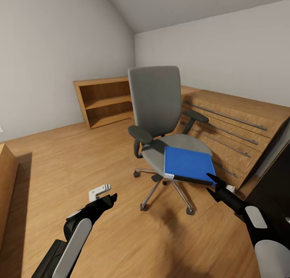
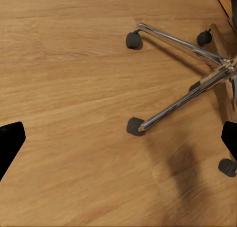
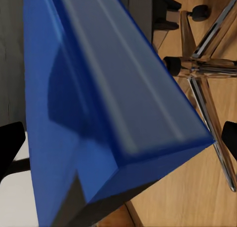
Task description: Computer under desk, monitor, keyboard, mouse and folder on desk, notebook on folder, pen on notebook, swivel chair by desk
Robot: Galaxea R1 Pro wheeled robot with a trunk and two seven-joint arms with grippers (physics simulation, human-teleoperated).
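The grey swivel chair [image 1: 155, 105] stands on the wood floor in the middle of the room, its chrome base [image 2: 197, 84] spread on casters. On its seat lies the bright blue folder [image 1: 187, 163], close up in the right wrist view [image 3: 108, 98]. My right gripper [image 1: 213, 184] is open at the folder's near right corner, a fingertip [image 3: 11, 147] on either side of it. Left of the chair base, my left gripper [image 1: 108, 199] hangs open and low over bare floor, holding nothing. A black slab of the desk [image 1: 276, 177] shows at the right edge.
A light wood cabinet with bar handles [image 1: 233, 125] runs along the right wall behind the chair. A low open wood shelf [image 1: 105, 101] stands at the back wall. A small pale grey piece [image 1: 98, 191] is fixed to my left gripper. Open floor lies to the left.
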